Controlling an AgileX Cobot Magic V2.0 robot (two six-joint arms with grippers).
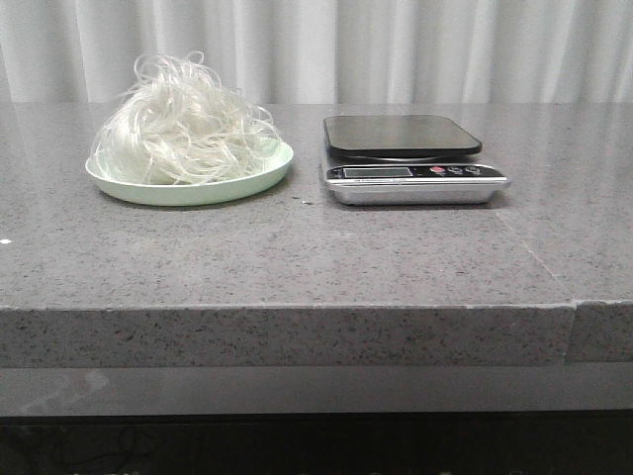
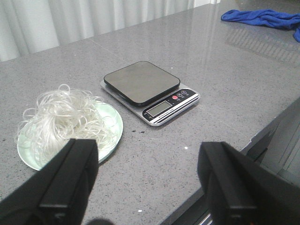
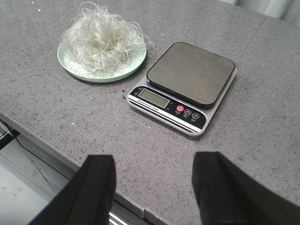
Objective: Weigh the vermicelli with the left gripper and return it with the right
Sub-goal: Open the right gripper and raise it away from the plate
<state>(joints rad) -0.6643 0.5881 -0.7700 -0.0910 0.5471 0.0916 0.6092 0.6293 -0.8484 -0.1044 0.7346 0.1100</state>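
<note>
The vermicelli [image 1: 183, 129], a fluffy clump of thin white strands, lies on a pale green plate [image 1: 259, 180] at the left of the grey counter. It also shows in the left wrist view [image 2: 65, 119] and the right wrist view [image 3: 101, 38]. A kitchen scale [image 1: 407, 158] with a dark empty platform stands to the right of the plate. It also shows in the left wrist view [image 2: 149, 90] and the right wrist view [image 3: 185, 86]. My left gripper [image 2: 150, 176] is open and empty, above the counter's front edge near the plate. My right gripper [image 3: 154, 180] is open and empty, above the front edge before the scale. Neither arm shows in the front view.
A blue cloth [image 2: 265, 18] lies on the counter far off to the right. White curtains [image 1: 396, 49] hang behind the counter. The counter's front edge [image 1: 297, 307] drops to a lower ledge, with a seam [image 1: 574, 332] at the right.
</note>
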